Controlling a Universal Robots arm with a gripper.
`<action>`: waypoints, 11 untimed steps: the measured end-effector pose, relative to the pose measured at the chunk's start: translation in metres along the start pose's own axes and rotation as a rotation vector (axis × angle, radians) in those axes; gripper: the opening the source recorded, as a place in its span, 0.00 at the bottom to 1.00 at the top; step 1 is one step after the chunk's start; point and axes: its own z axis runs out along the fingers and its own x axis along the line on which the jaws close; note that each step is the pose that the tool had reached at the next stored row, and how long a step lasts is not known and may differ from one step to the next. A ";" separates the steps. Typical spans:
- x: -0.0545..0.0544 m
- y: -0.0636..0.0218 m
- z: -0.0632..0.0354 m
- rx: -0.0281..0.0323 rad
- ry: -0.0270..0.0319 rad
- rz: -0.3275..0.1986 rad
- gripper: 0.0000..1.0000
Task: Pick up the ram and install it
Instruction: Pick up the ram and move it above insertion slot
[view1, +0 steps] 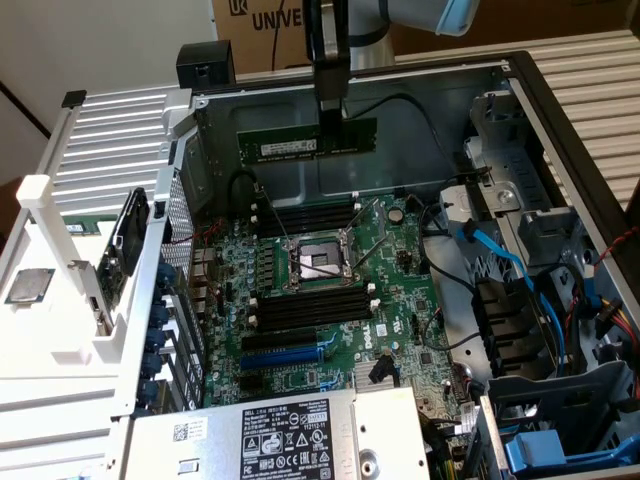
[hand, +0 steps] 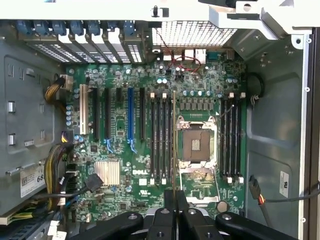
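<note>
**A:** Is the black two-finger gripper actually gripping the long, thin green circuit-board ram stick?

**B:** Yep, the fingers are clamping on its top edge. The exterior view is showing its flat face, black chips and white label. It's hanging above the green motherboard, near the grey metal case's back wall. The wrist view is catching the ram stick edge-on, running alongside the long black slots.

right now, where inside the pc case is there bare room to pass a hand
Free: the bare metal case wall between the far memory slots and the case edge, behind the ram held by the end effector. Crowded: the motherboard itself, and the cables toward the exterior view's right.
</note>
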 end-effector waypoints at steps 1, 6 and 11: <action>0.000 0.0001 0.0018 -0.0001 0.0000 0.000 0.12; 0.000 0.0002 0.0108 -0.0001 0.0001 0.001 0.12; 0.000 0.0004 0.0201 -0.0001 0.0001 0.002 0.12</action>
